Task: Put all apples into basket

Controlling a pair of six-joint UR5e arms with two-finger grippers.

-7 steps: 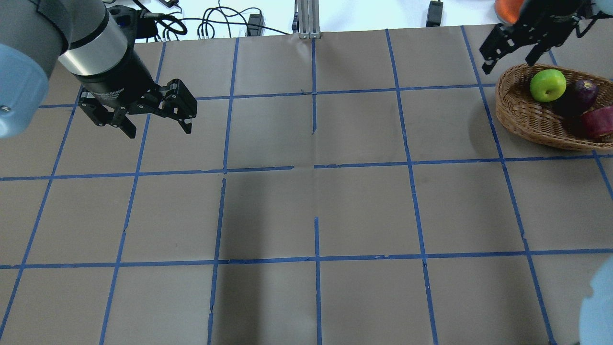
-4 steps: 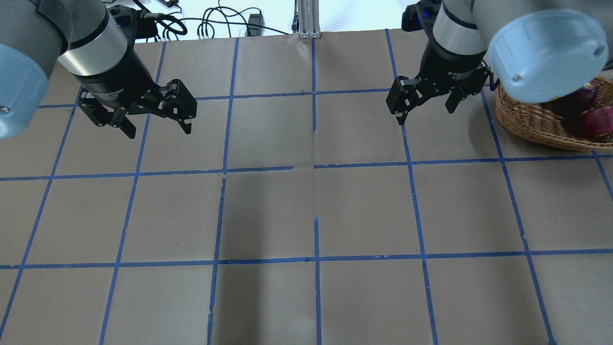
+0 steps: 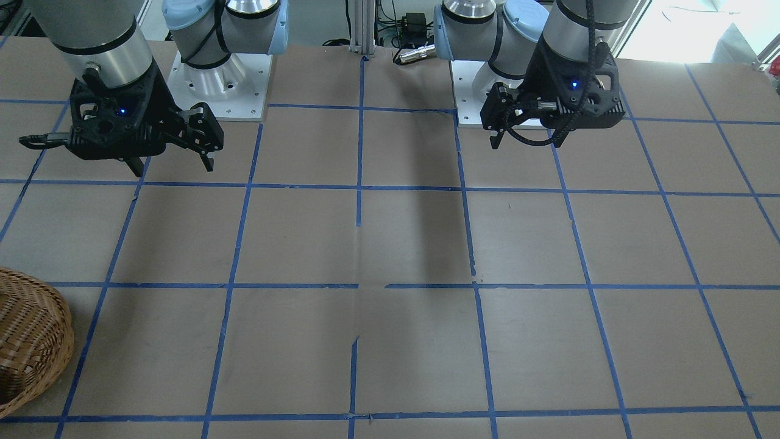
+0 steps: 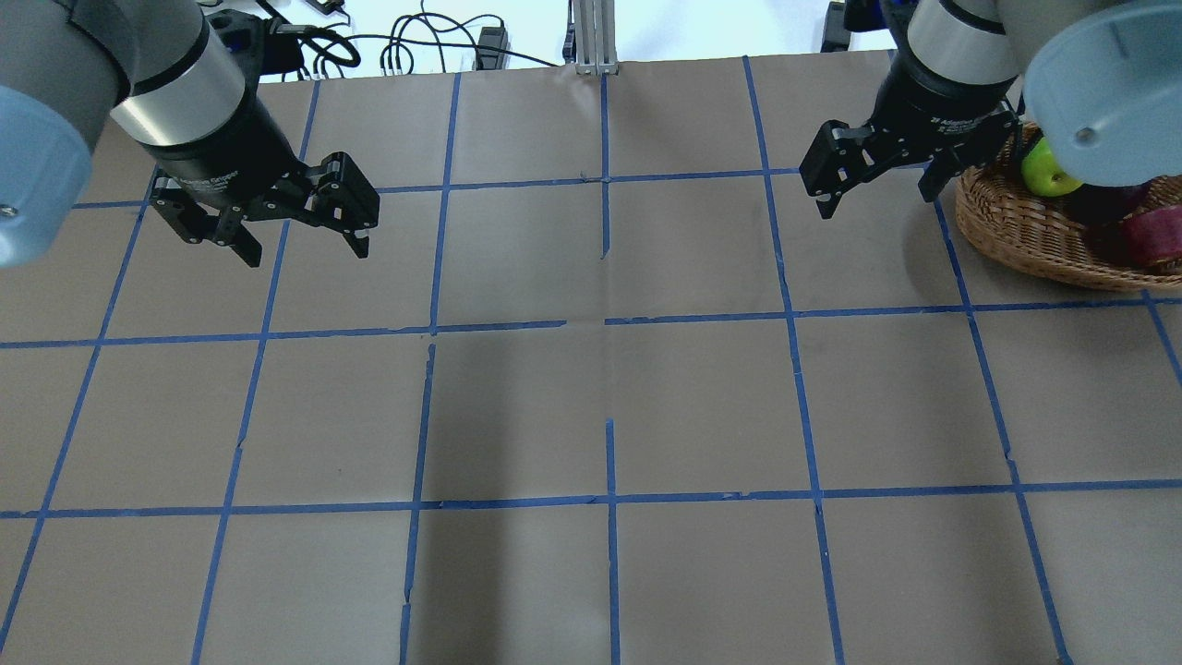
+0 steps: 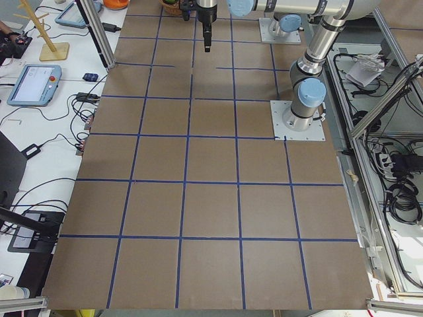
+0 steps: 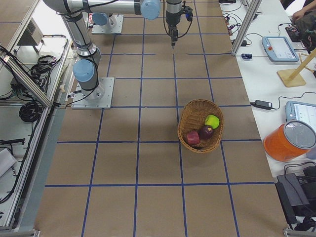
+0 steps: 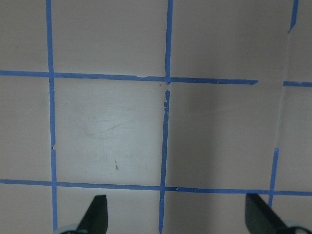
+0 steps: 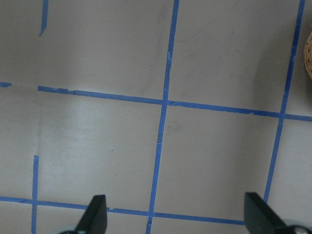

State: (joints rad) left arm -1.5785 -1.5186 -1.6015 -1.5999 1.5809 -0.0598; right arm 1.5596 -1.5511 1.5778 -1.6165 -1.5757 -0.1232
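The wicker basket (image 6: 183, 116) stands at the table's right side and holds all three apples: the lime green one (image 6: 212, 120), the dark purple one (image 6: 206, 132) and the red one (image 6: 192, 138). In the overhead view the basket (image 4: 1011, 242) is at the right edge, and my right arm's elbow partly covers the green apple (image 4: 1042, 174) and the purple apple (image 4: 1113, 199); the red apple (image 4: 1156, 235) shows. My right gripper (image 4: 874, 201) hovers open and empty just left of the basket. My left gripper (image 4: 305, 251) hovers open and empty at the far left.
The two arm bases (image 3: 219, 79) stand at the table's robot side. An aluminium post (image 4: 591, 37) and cables lie beyond the far edge. An orange container (image 6: 289, 140) and tablets sit on the side bench next to the table.
My right gripper swung from above the basket's far side out to the left, then drifted a little back toward the basket. It stays open. The left arm has not moved.
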